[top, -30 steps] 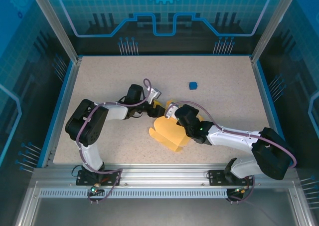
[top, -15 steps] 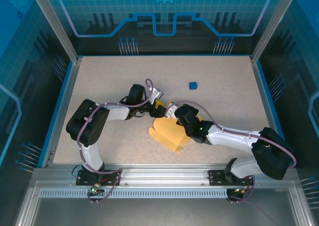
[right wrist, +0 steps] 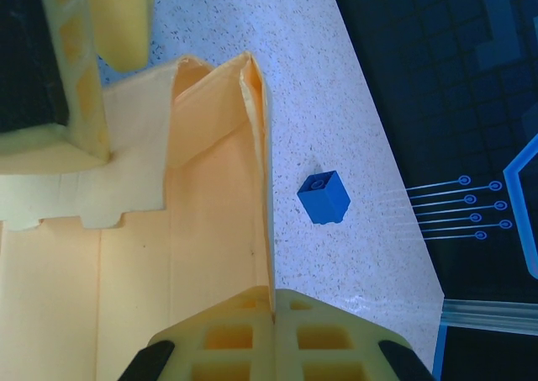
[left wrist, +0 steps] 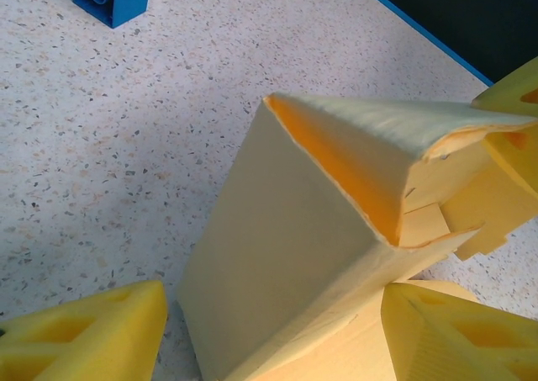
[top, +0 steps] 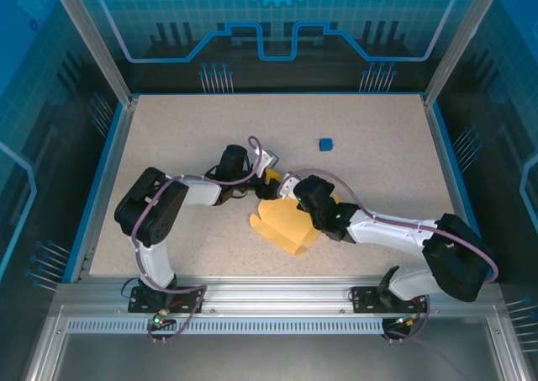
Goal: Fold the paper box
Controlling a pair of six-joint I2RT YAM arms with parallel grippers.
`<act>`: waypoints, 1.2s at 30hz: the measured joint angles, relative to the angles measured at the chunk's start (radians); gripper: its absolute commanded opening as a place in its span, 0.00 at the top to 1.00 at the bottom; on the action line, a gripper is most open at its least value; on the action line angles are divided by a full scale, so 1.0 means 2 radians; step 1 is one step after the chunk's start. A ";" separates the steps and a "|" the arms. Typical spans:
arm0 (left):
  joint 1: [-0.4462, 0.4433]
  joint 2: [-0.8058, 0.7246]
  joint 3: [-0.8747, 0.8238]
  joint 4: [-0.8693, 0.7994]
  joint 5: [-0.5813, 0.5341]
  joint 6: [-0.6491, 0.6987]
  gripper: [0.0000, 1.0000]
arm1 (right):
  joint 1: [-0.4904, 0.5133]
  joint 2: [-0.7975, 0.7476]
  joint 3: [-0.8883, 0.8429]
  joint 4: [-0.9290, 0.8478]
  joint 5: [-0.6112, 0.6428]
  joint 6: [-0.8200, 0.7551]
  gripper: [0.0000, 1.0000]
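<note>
Item: paper box, part-folded, mid-table between both arms. Right gripper: pinched shut on a raised wall's edge. Left gripper: jaws wide, straddling the upright corner (nothing gripped). Risk: thin card may buckle or spring flat if the left pushes off-crease

This looks like a robot lab. Two robot arms, the left arm and the right arm, are bolted to a metal rail at the near edge of a speckled counter with a blue rim. Metal posts hold see-through walls around it, printed with blue lines and a gear shape. Wires run along the arms.
</note>
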 measured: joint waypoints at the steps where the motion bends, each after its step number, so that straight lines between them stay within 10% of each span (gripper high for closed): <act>1: -0.001 0.000 -0.001 0.003 -0.002 0.000 0.30 | 0.000 0.000 0.000 0.000 0.001 0.000 1.00; 36: 0.009 0.006 -0.022 0.020 -0.020 0.017 0.32 | 0.018 0.044 -0.013 0.048 0.062 -0.072 1.00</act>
